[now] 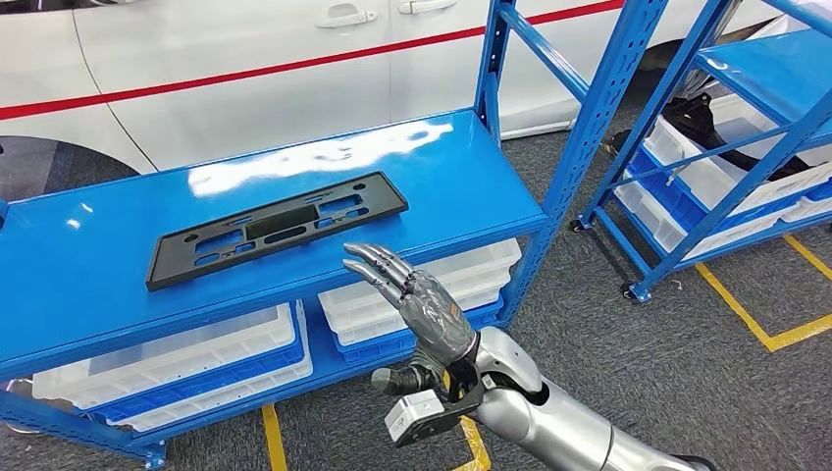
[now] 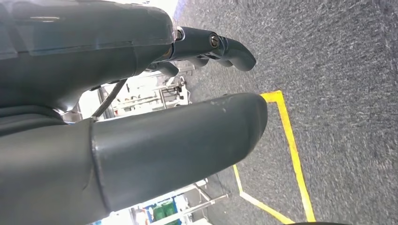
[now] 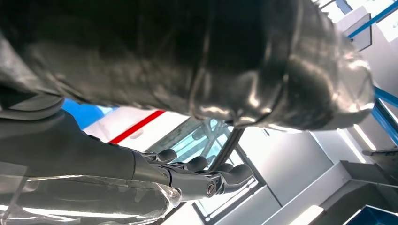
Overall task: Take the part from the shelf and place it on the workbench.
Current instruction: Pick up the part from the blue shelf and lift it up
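Note:
A long flat black plastic part (image 1: 277,228) with several cut-outs lies on the top board of the blue shelf (image 1: 118,294), slanted, its right end farther back. My right hand (image 1: 417,299) is raised in front of the shelf edge, just below and right of the part, fingers stretched out toward it and holding nothing. In the right wrist view the same hand (image 3: 187,176) shows straight dark fingers with nothing between them. In the left wrist view my left hand (image 2: 141,117) hangs over grey carpet, thumb and fingers apart, holding nothing.
White bins (image 1: 196,358) in blue trays fill the lower level of the shelf. A second blue rack (image 1: 726,147) with white bins stands to the right. A white car with a red stripe (image 1: 245,59) is behind. Yellow floor tape (image 1: 775,324) marks the grey carpet.

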